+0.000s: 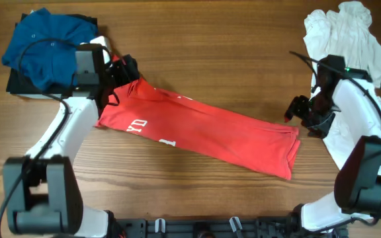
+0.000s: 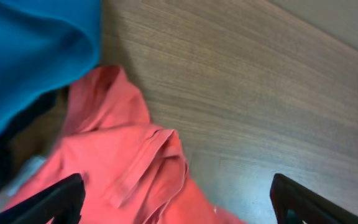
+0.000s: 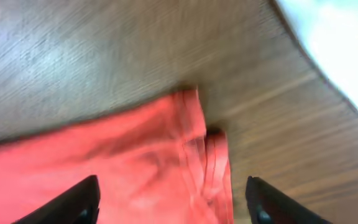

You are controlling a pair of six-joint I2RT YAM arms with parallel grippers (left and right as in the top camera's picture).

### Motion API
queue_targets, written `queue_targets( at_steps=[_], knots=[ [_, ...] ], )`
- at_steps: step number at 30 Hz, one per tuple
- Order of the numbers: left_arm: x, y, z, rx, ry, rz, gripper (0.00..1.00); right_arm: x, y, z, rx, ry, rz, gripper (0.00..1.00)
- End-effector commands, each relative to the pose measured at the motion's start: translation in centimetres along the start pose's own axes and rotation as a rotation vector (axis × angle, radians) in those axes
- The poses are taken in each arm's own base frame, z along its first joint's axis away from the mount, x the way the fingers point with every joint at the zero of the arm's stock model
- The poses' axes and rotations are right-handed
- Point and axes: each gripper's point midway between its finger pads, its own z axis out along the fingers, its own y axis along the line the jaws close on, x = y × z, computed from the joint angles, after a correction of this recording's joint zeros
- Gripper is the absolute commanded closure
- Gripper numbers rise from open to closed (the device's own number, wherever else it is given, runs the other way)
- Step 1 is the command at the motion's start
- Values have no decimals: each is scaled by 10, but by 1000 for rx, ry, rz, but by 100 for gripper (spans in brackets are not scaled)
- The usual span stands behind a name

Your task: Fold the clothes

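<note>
Closest in, the red shirt [image 1: 197, 135] is laid out as a long strip on the wooden table [image 1: 210, 53]. It slants from far left to near right, and white lettering is seen near its left end. At the right end, the hem is attended by the right gripper [image 3: 171, 186]. Its fingers [image 3: 79, 199] are held wide apart, and nothing is gripped between them. Over at the left end, the bunched collar area is framed by the left gripper [image 2: 176, 190]. Its jaws are spread even wider, with no cloth pinched. Whether either claw is touching the fabric cannot be told. Further back, a blue garment [image 1: 45, 43] is heaped at the far left, just beside the collar. A pile of white clothes [image 1: 349, 36] is spotted at the far right.
</note>
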Motion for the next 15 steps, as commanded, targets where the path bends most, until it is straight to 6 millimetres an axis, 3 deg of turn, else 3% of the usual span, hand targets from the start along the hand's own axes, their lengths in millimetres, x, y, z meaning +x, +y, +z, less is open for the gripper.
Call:
queue_targets(
  at_steps=[1,7,10,15],
  knots=[
    [-35,1,-53,-6,-94,7,1,18,13,-17,-95,38,-65,17],
    [-26,7,-86,-32,-65,-11,1,42,6,12,-97,121,-81,13],
    [-15,10,-88,-49,-19,-18,1,52,-2,26,-70,146,-62,14],
    [-5,14,-87,-64,21,-25,0,43,-16,47,5,76,46,18]
  ],
)
